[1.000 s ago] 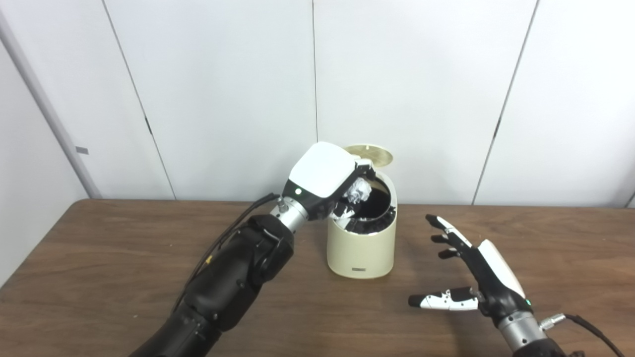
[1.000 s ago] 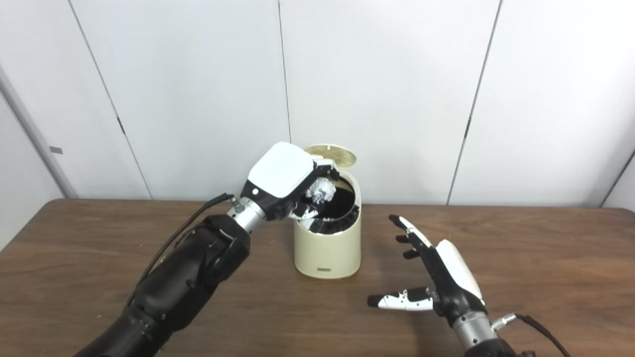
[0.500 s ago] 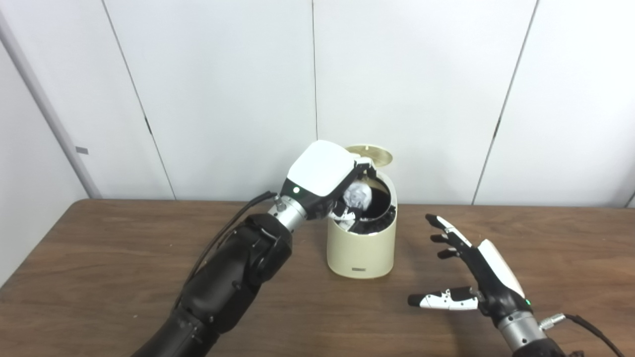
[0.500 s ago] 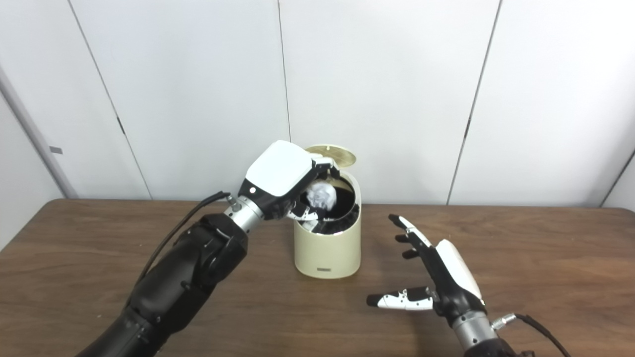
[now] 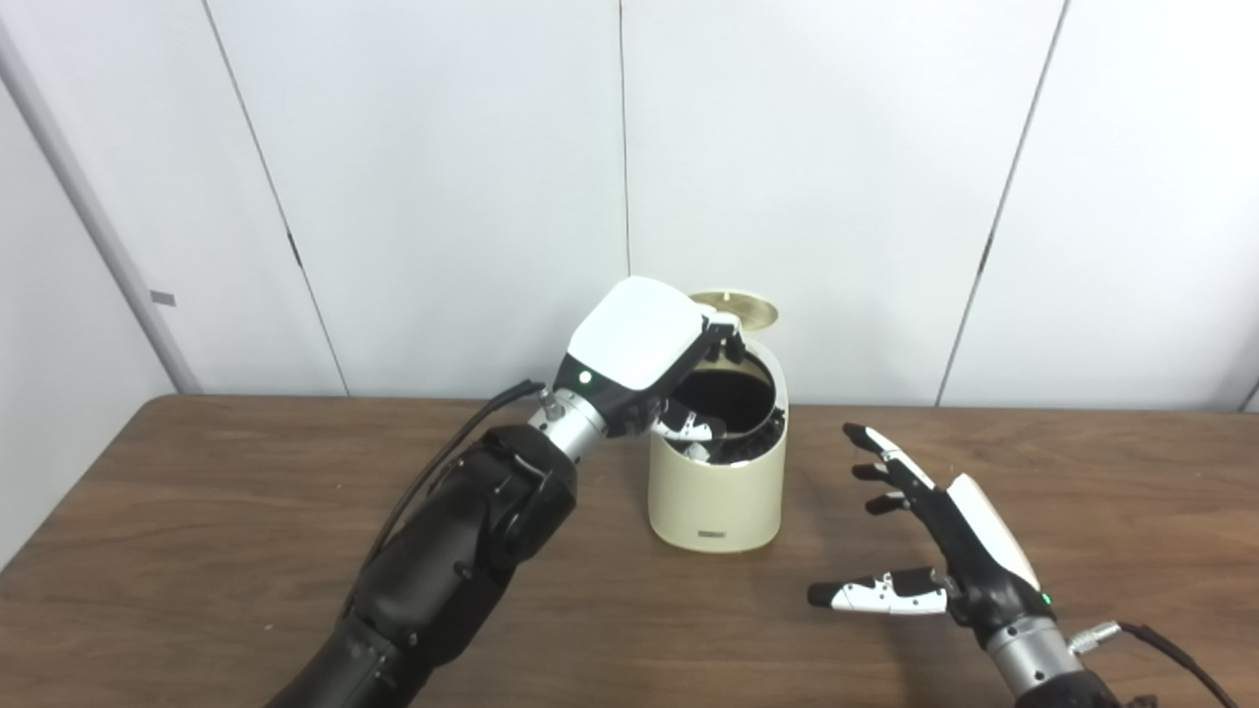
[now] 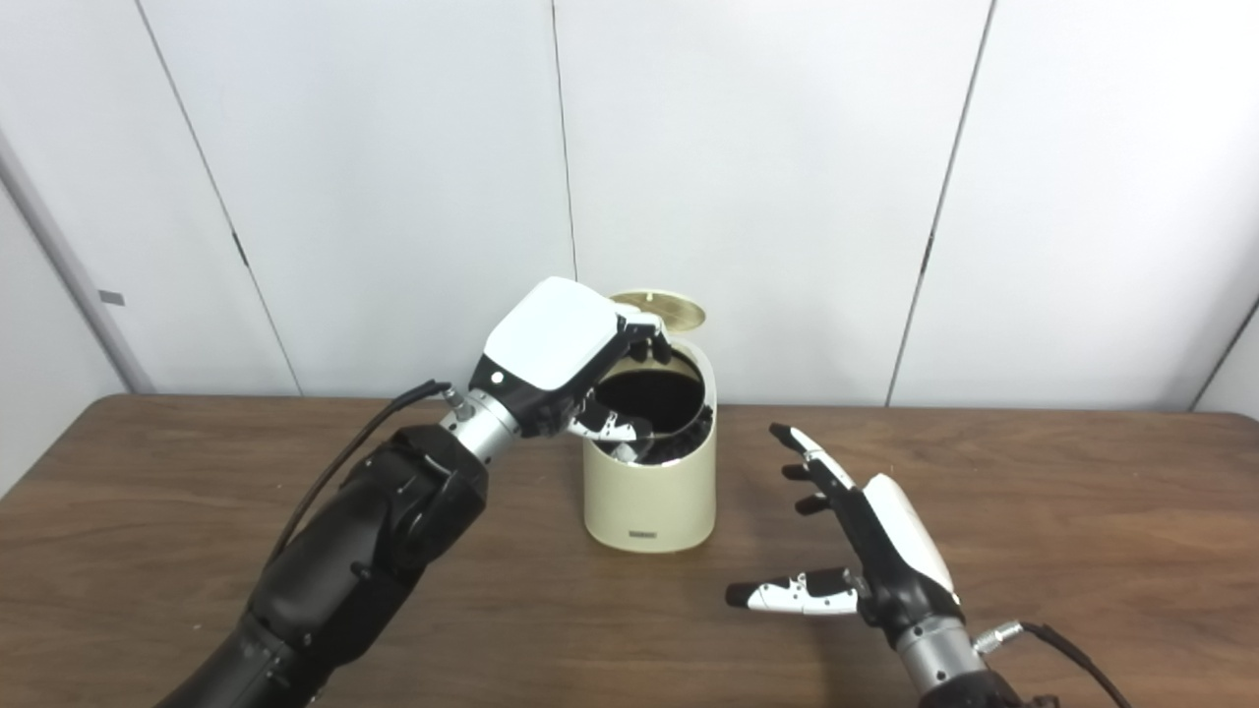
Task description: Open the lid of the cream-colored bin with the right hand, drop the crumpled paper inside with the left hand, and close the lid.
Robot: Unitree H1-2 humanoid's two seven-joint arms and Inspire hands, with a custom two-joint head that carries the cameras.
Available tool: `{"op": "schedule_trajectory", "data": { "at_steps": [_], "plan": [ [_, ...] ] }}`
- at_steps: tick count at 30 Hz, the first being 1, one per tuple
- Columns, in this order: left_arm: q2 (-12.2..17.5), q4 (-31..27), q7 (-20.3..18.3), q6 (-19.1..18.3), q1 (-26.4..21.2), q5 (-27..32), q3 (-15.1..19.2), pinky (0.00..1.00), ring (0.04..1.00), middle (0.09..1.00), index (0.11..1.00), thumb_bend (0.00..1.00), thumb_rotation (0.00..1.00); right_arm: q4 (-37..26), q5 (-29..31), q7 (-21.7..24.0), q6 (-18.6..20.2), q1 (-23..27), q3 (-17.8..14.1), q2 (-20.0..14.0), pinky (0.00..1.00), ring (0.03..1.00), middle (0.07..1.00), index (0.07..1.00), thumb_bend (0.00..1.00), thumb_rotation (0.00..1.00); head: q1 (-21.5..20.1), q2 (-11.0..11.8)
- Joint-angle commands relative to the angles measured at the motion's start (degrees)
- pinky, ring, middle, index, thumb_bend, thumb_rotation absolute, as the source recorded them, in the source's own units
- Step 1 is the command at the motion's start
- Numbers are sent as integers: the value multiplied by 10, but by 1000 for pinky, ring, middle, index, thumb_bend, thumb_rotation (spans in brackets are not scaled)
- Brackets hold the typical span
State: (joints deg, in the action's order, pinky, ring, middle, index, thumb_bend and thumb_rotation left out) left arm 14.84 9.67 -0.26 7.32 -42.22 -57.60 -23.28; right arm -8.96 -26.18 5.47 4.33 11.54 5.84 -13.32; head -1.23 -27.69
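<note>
The cream-colored bin (image 5: 716,492) stands on the wooden table, its round lid (image 5: 740,309) tipped up at the back and its dark mouth showing. My left hand (image 5: 639,359) hovers over the bin's left rim, fingers apart and empty. The crumpled paper is not in view; the bin's mouth looks black. My right hand (image 5: 939,546) is open, fingers spread, above the table to the right of the bin and apart from it. The bin (image 6: 651,487) and both hands, left (image 6: 556,354) and right (image 6: 870,551), also show in the right eye view.
The brown wooden table (image 5: 197,551) runs across the whole view. White wall panels (image 5: 443,177) stand just behind the bin. A black cable (image 5: 1170,654) trails from my right wrist.
The crumpled paper left my left hand and dropped out of sight into the bin. The left fingers have opened. The right hand has stayed put.
</note>
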Motion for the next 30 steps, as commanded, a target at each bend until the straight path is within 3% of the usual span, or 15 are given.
{"op": "schedule_trajectory", "data": {
  "at_steps": [1, 6, 7, 8, 11, 14, 20, 23, 25, 30],
  "plan": [
    [0, -16, 12, -3, -25, 3, 9, 455, 528, 578, 589, 873, 125, -18, 4, -7, -9, 15, -3, 0, 678, 831, 925, 919, 849, 225, 1, 0],
    [-6, -17, 21, 2, -17, 20, 18, 408, 482, 544, 577, 824, 51, -18, -2, -13, -11, 16, -3, 1, 690, 830, 923, 914, 855, 231, 0, 3],
    [-9, -17, 25, 4, -14, 29, 22, 390, 457, 496, 555, 675, 26, -17, -3, -14, -12, 16, -4, 1, 690, 828, 920, 913, 850, 233, 0, 3],
    [-13, -18, 32, 12, -8, 46, 29, 381, 443, 472, 544, 599, 13, -17, -3, -15, -12, 16, -4, 2, 690, 827, 919, 913, 848, 234, 0, 4],
    [-29, -44, 50, 24, 24, 104, 62, 344, 413, 453, 531, 524, 1, -7, -9, -34, -26, 19, -9, 5, 666, 806, 899, 889, 810, 247, -2, 6],
    [-46, -82, 47, 19, 63, 166, 99, 341, 423, 459, 528, 515, 0, 5, -5, -41, -32, 29, -13, 2, 657, 797, 890, 880, 764, 272, -1, 8],
    [-76, -142, 38, 11, 129, 281, 161, 409, 544, 497, 500, 517, 0, 26, 1, -48, -47, 52, -21, -12, 702, 822, 897, 887, 738, 327, 3, 13],
    [-76, -169, 31, 8, 160, 313, 177, 473, 625, 685, 499, 508, 58, 33, 0, -50, -52, 69, -23, -16, 736, 837, 894, 878, 735, 323, 3, 17],
    [-78, -176, 36, 19, 180, 337, 188, 500, 666, 726, 680, 621, 94, 38, 5, -48, -58, 80, -23, -19, 758, 851, 900, 877, 751, 375, 2, 19],
    [-87, -188, 33, 24, 223, 396, 206, 522, 688, 767, 773, 652, 171, 33, 8, -39, -56, 110, -20, -25, 767, 863, 944, 877, 753, 413, 0, 25]
  ]
}}
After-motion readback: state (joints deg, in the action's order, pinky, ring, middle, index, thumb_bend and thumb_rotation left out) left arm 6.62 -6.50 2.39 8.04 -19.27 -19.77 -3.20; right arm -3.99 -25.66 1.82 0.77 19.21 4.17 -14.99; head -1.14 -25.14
